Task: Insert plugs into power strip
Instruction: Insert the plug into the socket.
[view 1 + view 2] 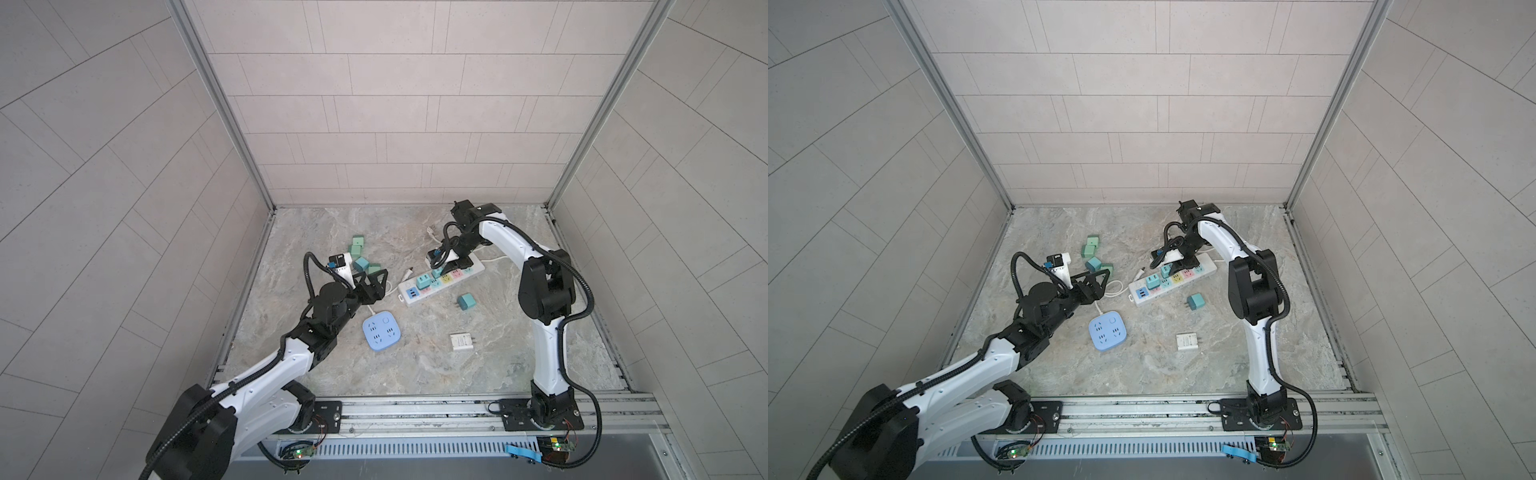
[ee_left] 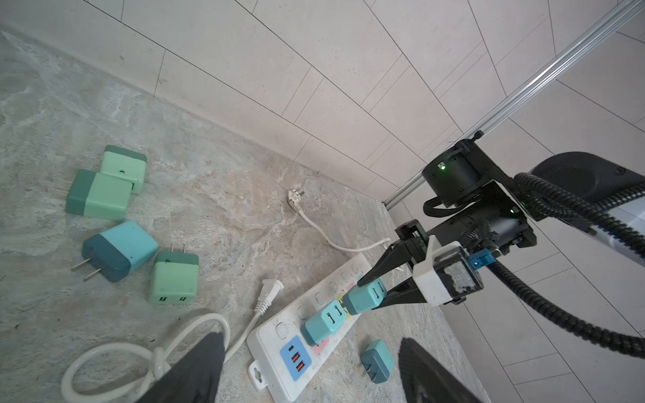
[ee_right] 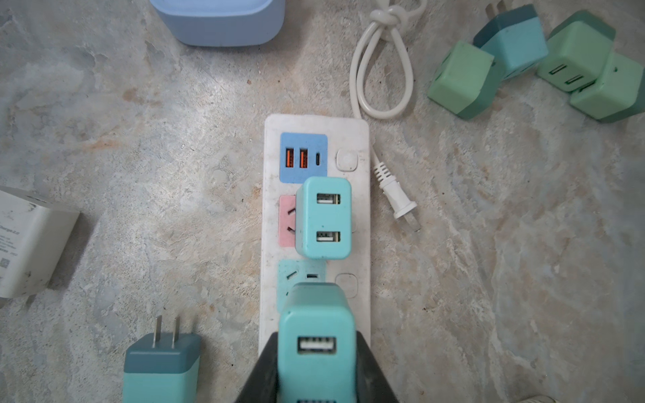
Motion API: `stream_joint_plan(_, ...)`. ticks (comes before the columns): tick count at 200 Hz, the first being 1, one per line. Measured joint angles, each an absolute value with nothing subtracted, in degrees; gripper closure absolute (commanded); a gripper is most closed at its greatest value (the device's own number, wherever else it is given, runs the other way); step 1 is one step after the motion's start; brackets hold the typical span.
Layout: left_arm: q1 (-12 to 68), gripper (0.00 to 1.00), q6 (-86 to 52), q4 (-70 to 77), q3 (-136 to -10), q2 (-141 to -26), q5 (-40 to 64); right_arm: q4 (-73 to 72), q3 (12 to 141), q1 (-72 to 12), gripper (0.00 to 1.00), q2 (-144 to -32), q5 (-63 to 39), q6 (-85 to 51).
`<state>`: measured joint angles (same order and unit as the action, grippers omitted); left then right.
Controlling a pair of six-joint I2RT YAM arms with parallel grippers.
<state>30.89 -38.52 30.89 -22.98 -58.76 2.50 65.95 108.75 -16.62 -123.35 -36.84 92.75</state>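
The white power strip lies at the middle of the marble floor. One teal plug stands inserted in it near the USB end. My right gripper is shut on a second teal plug, held right beside the inserted one over the strip's teal socket; its prongs are hidden. My left gripper hangs open and empty left of the strip. A loose teal plug and the white charger block lie nearer the front.
Several mint and teal plugs lie clustered at the back left. A blue square power strip sits in front of the left gripper, its knotted white cord under that gripper. A small white corded plug rests beside the long strip.
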Motion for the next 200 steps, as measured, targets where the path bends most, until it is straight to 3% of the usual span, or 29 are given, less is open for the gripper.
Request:
stream_joint_plan(146, 31.31, 0.15, -38.46, 32.84, -23.35, -60.62, 5.37, 66.54, 109.73, -17.82, 1.00, -126.43, -37.06, 92.73)
stream_joint_plan(200, 31.44, 0.15, -38.24, 32.82, -23.92, -61.12, 6.24, 66.74, 110.80, -16.05, 1.00, -128.57, -41.39, 92.75)
